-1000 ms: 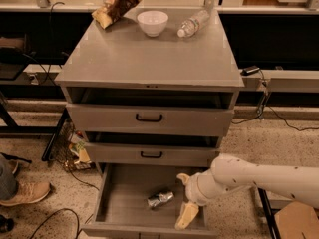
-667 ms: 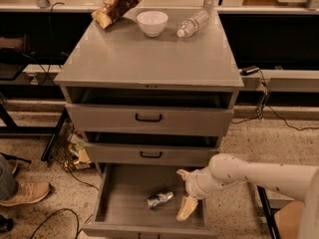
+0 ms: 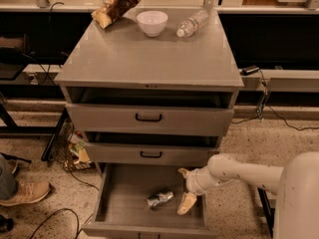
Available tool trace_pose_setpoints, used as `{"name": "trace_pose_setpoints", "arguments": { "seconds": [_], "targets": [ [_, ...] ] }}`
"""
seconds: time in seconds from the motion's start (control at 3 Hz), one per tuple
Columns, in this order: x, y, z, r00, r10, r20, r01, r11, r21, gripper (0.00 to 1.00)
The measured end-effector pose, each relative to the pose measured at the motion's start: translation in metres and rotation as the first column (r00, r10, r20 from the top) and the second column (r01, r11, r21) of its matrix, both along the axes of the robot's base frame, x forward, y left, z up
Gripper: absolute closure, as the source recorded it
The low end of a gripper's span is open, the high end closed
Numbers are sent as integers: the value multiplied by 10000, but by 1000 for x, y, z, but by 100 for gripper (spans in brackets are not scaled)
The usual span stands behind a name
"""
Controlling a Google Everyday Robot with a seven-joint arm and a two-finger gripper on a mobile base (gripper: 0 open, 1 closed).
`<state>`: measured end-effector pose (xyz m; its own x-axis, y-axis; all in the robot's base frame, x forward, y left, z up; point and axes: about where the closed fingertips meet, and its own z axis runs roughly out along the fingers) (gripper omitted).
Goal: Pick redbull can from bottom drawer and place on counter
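Carefully: your hand (image 3: 185, 189) hangs spread open just right of the redbull can (image 3: 160, 199) lying in the bottom drawer (image 3: 124, 188), and since that can looks light, slick and easily dented, pinch it gently across its middle.

Drawers (image 3: 149, 121): three are counted
Redbull can (image 3: 160, 199): one
Bottle (image 3: 192, 23): one
Bowl (image 3: 152, 22): one
Snack bag (image 3: 118, 4): one
Gripper (image 3: 185, 188): one, held in bottom drawer (image 3: 124, 198)

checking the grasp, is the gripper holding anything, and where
Nothing is held: the gripper is open in the bottom drawer, beside the redbull can, not touching it.
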<state>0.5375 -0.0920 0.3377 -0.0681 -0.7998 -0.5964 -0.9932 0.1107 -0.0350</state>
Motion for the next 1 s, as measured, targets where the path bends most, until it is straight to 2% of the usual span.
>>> {"name": "trace_pose_setpoints", "arguments": {
  "seconds": [0.33, 1.0],
  "targets": [
    [3, -5, -26, 9998, -110, -167, 108, 9999, -114, 0],
    [17, -19, -86, 9974, -701, 191, 703, 9975, -91, 0]
  ]
}}
